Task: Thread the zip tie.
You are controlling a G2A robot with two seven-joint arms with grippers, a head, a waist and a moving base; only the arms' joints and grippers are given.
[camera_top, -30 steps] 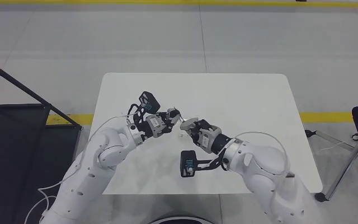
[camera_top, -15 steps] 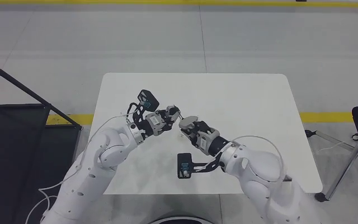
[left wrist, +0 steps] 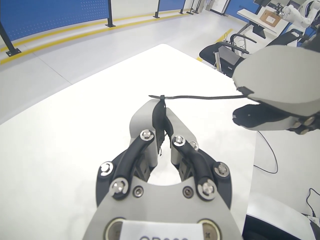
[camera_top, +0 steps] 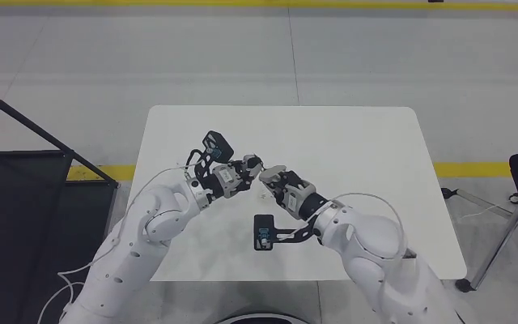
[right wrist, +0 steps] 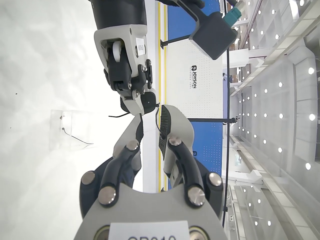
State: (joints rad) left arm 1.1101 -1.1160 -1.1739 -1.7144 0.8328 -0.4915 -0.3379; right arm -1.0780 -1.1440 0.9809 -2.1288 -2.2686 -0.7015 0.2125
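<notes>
The black zip tie [left wrist: 200, 97] hangs in the air above the white table [camera_top: 364, 146]. My left gripper [left wrist: 162, 111] is shut on the end with the small head, and a short stub pokes out past the head. From there the thin strap runs straight across to my right gripper [left wrist: 246, 106]. In the right wrist view the strap [right wrist: 157, 118] lies along one ribbed pad of my right gripper [right wrist: 151, 118]. Its fingers stand slightly apart, open. The left gripper [right wrist: 145, 106] sits just beyond those fingertips. From above, both grippers [camera_top: 252, 166] [camera_top: 269, 174] meet tip to tip over the table's middle left.
A small clear plastic piece [right wrist: 62, 131] with thin black strands lies on the table below the grippers. Chairs and cables [left wrist: 225, 53] stand past the table's far edge. Bare white tabletop [camera_top: 364, 211] surrounds both arms.
My right gripper has edged closer to the left one, and its wrist has shifted a little to the left in the top view. The left gripper keeps its hold in the same place.
</notes>
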